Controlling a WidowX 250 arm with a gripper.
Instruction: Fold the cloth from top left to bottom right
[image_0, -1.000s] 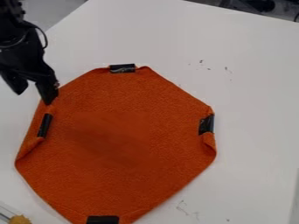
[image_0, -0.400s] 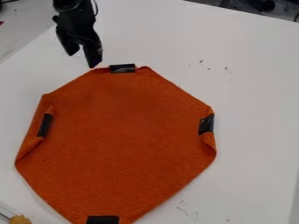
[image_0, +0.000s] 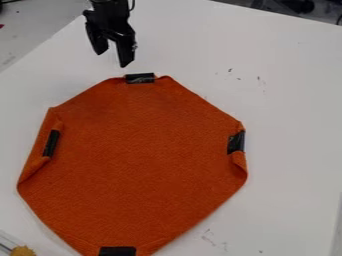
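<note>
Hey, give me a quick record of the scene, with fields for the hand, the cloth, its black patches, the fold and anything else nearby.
hand: open and empty, near the top patch
cloth: orange, spread out, side edges turned in
patches: top patch, left patch, right patch, bottom patch
fold: not made
surface: white table
nearby: yellowish-brown object, bottom left

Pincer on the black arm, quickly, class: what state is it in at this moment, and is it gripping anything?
Pincer: open, its two fingers apart, holding nothing; the orange cloth is not in its grip.
</note>
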